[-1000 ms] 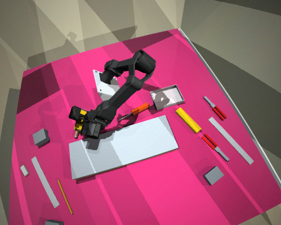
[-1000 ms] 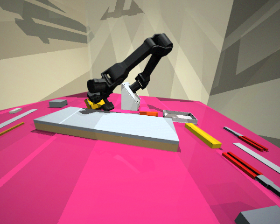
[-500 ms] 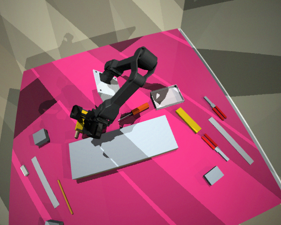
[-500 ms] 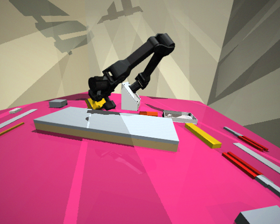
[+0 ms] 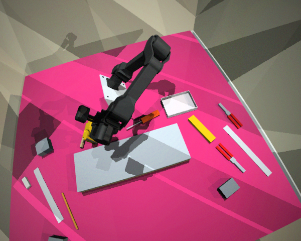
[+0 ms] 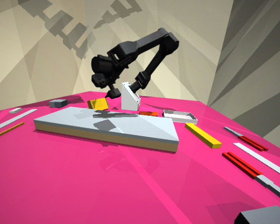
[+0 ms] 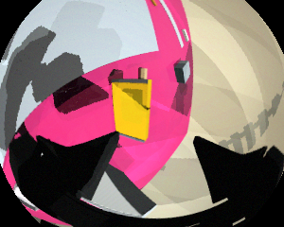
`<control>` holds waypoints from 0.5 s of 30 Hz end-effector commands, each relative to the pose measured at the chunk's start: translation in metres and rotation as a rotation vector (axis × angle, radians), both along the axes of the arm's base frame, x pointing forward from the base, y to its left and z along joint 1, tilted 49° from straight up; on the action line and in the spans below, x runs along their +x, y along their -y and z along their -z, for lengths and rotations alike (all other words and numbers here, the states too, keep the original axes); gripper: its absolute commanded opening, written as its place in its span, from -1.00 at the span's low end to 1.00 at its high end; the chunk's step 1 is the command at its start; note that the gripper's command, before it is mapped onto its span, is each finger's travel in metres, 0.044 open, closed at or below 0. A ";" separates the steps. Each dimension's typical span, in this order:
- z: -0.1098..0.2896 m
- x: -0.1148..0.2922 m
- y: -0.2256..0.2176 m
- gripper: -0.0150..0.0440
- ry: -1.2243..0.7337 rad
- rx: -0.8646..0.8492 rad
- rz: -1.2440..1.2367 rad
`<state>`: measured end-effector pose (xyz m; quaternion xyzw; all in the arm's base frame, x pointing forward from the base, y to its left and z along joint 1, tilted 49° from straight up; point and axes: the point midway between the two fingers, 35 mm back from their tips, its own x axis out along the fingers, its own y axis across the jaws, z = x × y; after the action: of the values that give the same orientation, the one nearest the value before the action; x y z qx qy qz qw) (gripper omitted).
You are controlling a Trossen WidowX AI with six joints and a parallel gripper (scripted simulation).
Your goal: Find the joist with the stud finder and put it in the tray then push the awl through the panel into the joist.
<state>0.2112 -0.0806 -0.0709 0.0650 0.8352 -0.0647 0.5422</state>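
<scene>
The yellow stud finder (image 5: 87, 132) (image 6: 98, 104) (image 7: 133, 108) lies on the pink table just behind the back left edge of the grey floor panel (image 5: 150, 155) (image 6: 147, 127) (image 7: 104, 19). My gripper (image 6: 112, 93) (image 7: 157, 138) is open and empty. It hangs a little above the stud finder, with its fingers clear of it. In the top view the wrist hides part of the stud finder. The awl (image 5: 150, 117) (image 6: 148, 113), with an orange handle, lies on the table between the panel and the white tray (image 5: 193, 99) (image 6: 178, 119). The tray is empty.
The white arm base (image 5: 109, 90) (image 6: 129, 100) stands behind the panel. A yellow bar (image 5: 201, 128), two red-handled tools (image 5: 234, 119) (image 5: 225, 152) and a white strip (image 5: 246, 150) lie at the right. Grey blocks (image 5: 42, 146) (image 5: 228, 188), another strip (image 5: 48, 194) and a pencil (image 5: 69, 210) lie around.
</scene>
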 end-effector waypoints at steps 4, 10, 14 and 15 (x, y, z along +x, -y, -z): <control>-0.011 0.003 0.006 1.00 0.010 -0.005 0.002; -0.011 0.003 0.006 1.00 0.010 -0.005 0.002; -0.011 0.003 0.006 1.00 0.010 -0.005 0.002; -0.011 0.003 0.006 1.00 0.010 -0.005 0.002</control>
<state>0.2142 -0.0866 -0.0600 0.0623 0.8332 -0.0660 0.5455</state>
